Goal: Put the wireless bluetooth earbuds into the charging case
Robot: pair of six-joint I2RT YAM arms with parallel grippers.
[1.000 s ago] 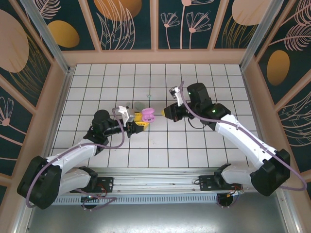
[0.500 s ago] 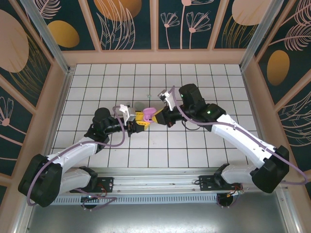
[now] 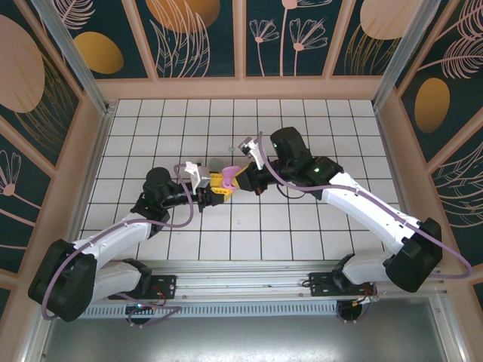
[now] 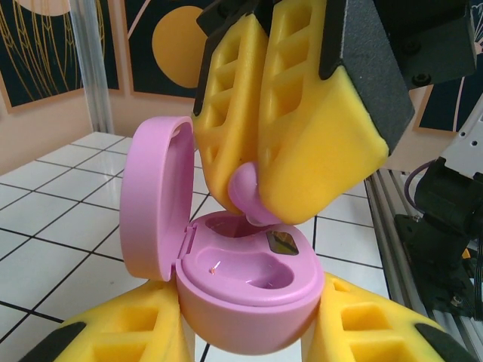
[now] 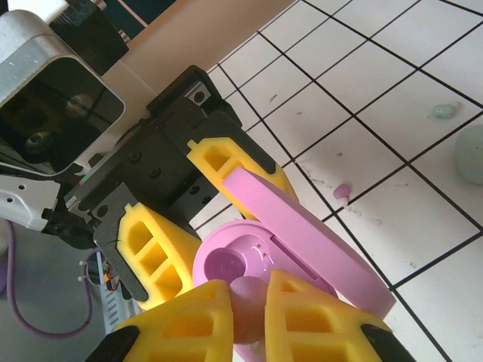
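Where the arms meet: pink case [image 4: 249, 294], open, lid hinged back.
Left gripper [image 4: 249, 343]: fingers clamped on that case's base from both sides.
Right gripper [image 5: 247, 305]: fingers pinching a pink earbud [image 4: 250, 197] directly over the case's wells.

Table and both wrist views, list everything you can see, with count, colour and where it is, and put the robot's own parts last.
case: one, pink, lid open, clamped in the left hand above the tiles
held earbud: one, pink, in the right hand, just over the case's socket
loose earbud: one, pink, lying on a tile
mint earbud: one, pale mint, lying on a tile farther out
mint thing: one, cut off at the right wrist view's edge, cannot tell what
table: one, white tiles with dark lines
left hand: one, yellow fingers, shut on the case
right hand: one, yellow fingers, shut on the held earbud
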